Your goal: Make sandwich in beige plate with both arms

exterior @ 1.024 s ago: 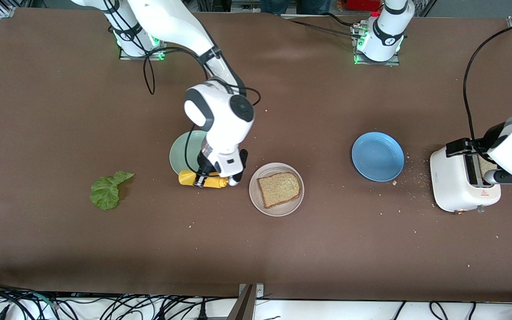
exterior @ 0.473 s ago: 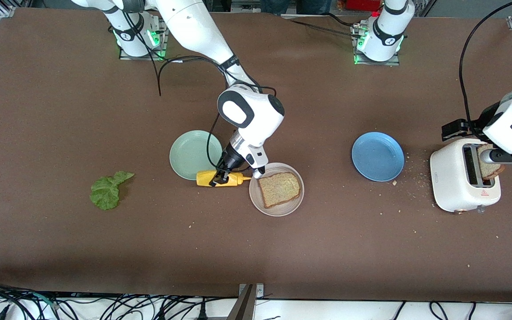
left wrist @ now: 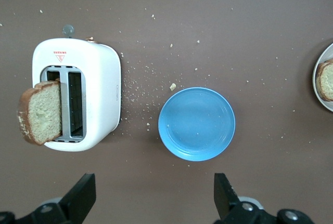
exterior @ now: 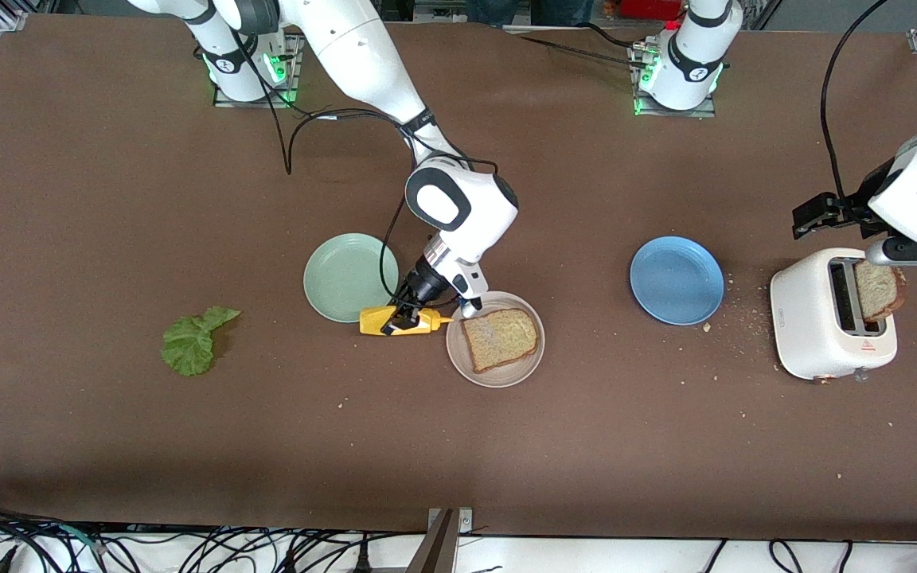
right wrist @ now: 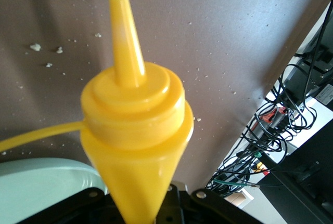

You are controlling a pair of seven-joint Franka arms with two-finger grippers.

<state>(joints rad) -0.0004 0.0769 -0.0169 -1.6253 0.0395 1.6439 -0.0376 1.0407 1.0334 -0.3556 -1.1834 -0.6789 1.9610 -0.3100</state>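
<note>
Beside the beige plate (exterior: 458,362) holding one bread slice (exterior: 500,339), our right gripper (exterior: 401,320) clamps a yellow mustard bottle (exterior: 403,321); a tilted nozzle could squirt onto the worktop (exterior: 586,438). Our left gripper (exterior: 829,213), spread wide, hovers over the toaster (exterior: 813,334), well away from the plate.

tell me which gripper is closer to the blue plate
Left. The left gripper is up over the toaster, beside the blue plate; the right gripper holds the mustard bottle by the beige plate.
</note>
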